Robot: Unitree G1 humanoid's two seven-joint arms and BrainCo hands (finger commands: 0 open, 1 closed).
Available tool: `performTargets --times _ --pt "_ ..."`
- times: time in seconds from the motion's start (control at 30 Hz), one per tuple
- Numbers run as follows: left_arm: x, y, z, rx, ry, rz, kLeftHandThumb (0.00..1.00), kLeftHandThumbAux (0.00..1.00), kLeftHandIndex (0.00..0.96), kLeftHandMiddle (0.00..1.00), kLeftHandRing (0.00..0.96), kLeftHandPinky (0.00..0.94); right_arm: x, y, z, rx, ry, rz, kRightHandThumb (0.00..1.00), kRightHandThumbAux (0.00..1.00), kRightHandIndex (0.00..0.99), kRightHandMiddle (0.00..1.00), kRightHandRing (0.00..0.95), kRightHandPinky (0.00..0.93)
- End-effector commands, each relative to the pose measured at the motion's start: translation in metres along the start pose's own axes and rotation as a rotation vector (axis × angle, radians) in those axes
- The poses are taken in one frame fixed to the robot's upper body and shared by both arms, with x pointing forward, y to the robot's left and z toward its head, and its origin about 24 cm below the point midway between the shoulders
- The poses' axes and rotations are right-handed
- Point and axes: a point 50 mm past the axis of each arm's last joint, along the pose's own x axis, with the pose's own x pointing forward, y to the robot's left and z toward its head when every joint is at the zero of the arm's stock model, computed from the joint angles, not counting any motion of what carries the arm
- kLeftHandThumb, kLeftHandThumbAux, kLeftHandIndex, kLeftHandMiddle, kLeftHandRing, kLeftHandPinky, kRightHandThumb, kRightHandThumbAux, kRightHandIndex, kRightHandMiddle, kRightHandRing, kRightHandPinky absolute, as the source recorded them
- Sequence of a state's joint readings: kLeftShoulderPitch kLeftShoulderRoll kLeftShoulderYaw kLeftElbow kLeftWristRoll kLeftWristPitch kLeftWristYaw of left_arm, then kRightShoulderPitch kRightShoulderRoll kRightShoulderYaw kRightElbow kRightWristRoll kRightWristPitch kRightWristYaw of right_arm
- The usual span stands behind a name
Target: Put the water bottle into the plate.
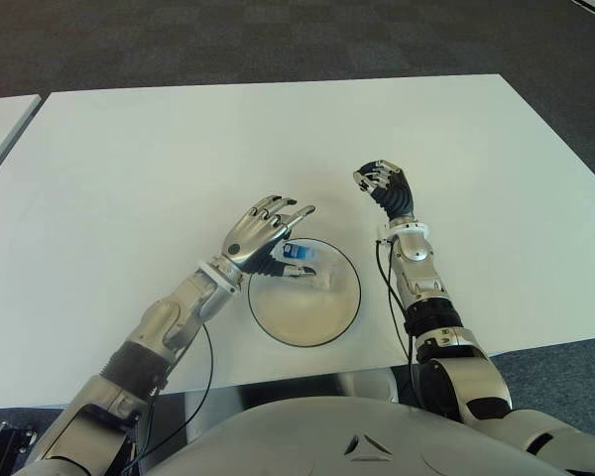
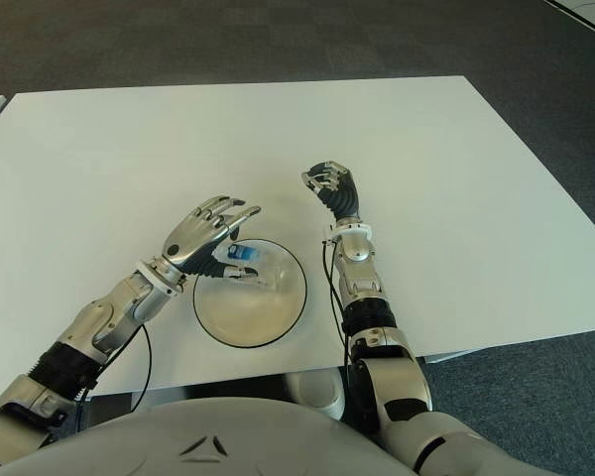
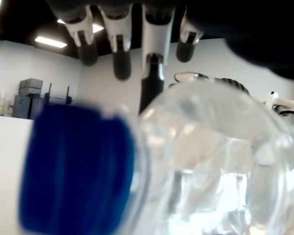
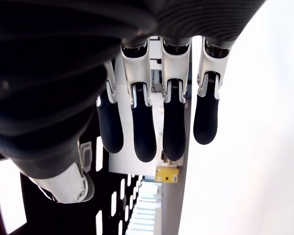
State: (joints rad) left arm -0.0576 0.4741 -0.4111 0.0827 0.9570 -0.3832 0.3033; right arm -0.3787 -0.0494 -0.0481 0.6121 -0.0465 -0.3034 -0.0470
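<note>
Table: white, flat, matte, rectangular; its near edge runs just beyond the robot's torso.
Plate: one; round, shallow, pale inside with a dark thin rim; lies on the table near the near edge, between the two forearms.
Bottle: one; clear plastic with a blue cap, lying on its side in the plate at the far-left part of it. In the left wrist view the cap and the rounded clear shoulder fill the picture, close to the palm.
Left hand: over the plate's far-left rim, beside the bottle; metal-grey back, dark fingertips. Fingers extended and spread, not closed round the bottle; contact between palm or thumb and bottle cannot be told.
Right hand: on the table's right side of the plate, beyond it and apart from it; black ribbed wrist, white-and-black finger segments. Fingers bent loosely downward side by side, holding nothing.
Count: two hands, one plate, one bottle.
Second table: white corner at the far left, separated by a gap.
Floor: dark grey carpet beyond and right of the table.
</note>
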Motion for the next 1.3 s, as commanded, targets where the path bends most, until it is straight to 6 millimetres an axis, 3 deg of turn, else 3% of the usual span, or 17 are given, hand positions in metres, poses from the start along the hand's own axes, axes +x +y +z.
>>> performTargets --times 0.03,0.73,1.3 --pt "-0.002 0.003 0.0 -0.004 -0.007 -0.044 0.208 0.147 0.0 0.0 0.0 0.0 0.001 0.001 0.002 0.017 -0.005 -0.011 0.699 0.734 0.425 0.463 0.446 0.443" --pt "0.001 0.021 0.007 0.023 -0.076 -0.108 0.208 0.095 0.0 0.0 0.0 0.0 0.003 -0.003 0.011 0.054 -0.036 -0.032 0.697 0.733 0.425 0.444 0.421 0.418" --pt "0.0 0.032 0.003 0.003 -0.052 -0.024 0.248 0.127 0.0 0.0 0.0 0.0 0.0 -0.01 0.016 0.062 -0.088 -0.052 0.7 0.734 0.425 0.485 0.466 0.478"
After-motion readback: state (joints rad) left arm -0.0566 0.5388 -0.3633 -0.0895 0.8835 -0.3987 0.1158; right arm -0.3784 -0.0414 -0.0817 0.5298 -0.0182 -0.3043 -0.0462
